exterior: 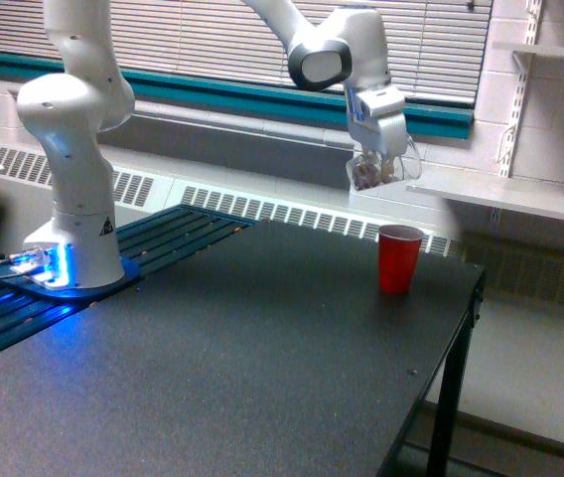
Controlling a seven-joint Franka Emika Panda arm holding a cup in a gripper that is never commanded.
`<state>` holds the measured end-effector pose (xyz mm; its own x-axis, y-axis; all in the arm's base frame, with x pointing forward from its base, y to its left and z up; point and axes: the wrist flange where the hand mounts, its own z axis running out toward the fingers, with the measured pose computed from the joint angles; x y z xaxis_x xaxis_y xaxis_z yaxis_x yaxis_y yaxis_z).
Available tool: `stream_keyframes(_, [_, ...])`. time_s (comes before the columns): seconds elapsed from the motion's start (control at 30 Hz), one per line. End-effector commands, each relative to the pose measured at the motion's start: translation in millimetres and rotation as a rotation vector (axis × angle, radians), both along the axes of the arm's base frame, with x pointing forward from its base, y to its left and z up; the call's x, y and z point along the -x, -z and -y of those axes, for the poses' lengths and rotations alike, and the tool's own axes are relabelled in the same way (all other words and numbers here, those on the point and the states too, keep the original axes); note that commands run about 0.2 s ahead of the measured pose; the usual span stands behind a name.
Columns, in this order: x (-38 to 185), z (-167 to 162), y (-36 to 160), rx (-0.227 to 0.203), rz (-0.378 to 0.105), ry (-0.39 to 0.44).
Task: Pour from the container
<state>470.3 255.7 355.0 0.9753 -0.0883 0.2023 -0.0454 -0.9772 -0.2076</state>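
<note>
Approach step, nothing poured yet. Tool closed around clear cup of brownish-pink bits, held high above the table, up and toward the exterior view's left of the red cup. Next: line up over the red rim, then tip.

My pincer holds the clear cup up in the air. Brownish-pink bits show inside it. The red cup stands on the dark surface, lower and toward the exterior view's right.
</note>
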Motion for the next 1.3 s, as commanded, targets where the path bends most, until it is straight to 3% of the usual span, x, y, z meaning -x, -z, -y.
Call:
stream_keyframes(0.03, [2,-12,7.6,-0.007,-0.031,-0.036])
stream_keyframes(0.43, [10,-17,29.1,0.018,-0.111,-0.061])
stream_keyframes(0.73, [11,-10,42.2,0.064,-0.165,-0.079])
stream_keyframes(1.3, [-14,-3,52.6,0.136,-0.191,-0.100])
